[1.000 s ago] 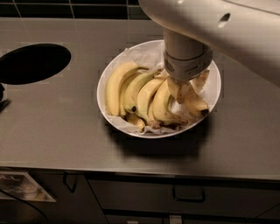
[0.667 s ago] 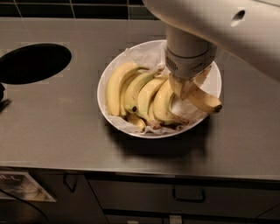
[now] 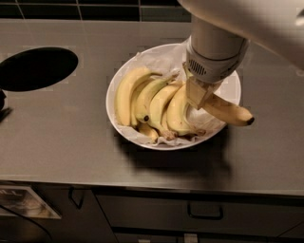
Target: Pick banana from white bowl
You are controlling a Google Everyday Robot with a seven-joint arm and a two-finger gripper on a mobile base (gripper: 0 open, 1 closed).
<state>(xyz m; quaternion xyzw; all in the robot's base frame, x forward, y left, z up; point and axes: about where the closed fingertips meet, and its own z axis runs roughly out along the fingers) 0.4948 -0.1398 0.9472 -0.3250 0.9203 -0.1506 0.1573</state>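
The white bowl sits on the grey counter, lined with crinkled white paper. A bunch of curved yellow bananas lies in its left half. My gripper hangs from the white arm over the bowl's right side. It is shut on the single banana, which sticks out to the right past the bowl's rim, dark tip outward, lifted above the bowl. The banana's stem end pokes out at the gripper's upper left.
A black oval opening is cut in the counter at the left. A dark tiled wall runs along the back. Drawers with a handle lie below the counter's front edge.
The gripper has risen and shifted right with the single banana, which now juts out over the bowl's right rim. The bunch has stayed in place.
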